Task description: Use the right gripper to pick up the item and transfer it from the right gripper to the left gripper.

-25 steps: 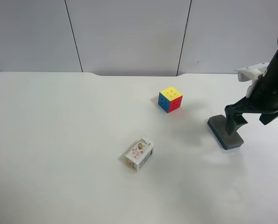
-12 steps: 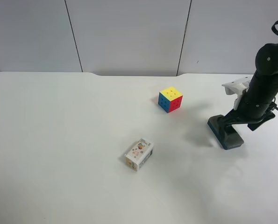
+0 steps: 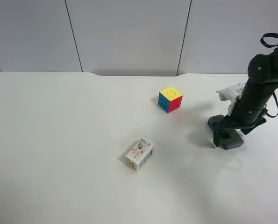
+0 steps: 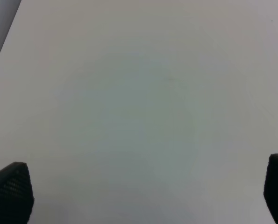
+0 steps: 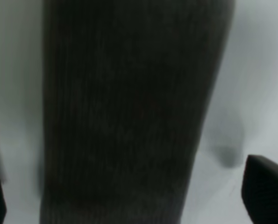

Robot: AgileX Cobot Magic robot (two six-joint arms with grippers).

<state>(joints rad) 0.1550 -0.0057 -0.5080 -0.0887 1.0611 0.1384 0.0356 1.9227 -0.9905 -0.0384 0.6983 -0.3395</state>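
Note:
The item (image 3: 233,141), a flat oblong block with a dark grey felt top and blue base, lies on the white table (image 3: 59,140) at the exterior high view's right. My right gripper (image 3: 224,132), on the black arm with the white bracket, is down over it, open. In the right wrist view the felt top (image 5: 129,112) fills the frame, and the right gripper (image 5: 129,193) straddles it, one fingertip (image 5: 267,186) showing at each side, apart from the block. The left gripper (image 4: 143,193) is open over bare table and holds nothing; its arm is outside the exterior high view.
A multicoloured puzzle cube (image 3: 170,99) stands to the left of the item, further back. A small white printed box (image 3: 139,154) lies near the table's middle. A grey panelled wall runs behind the table's far edge.
The right arm has swung in from the view's right edge and lowered, bringing its open jaws down around the item. The item, cube and box have not moved.

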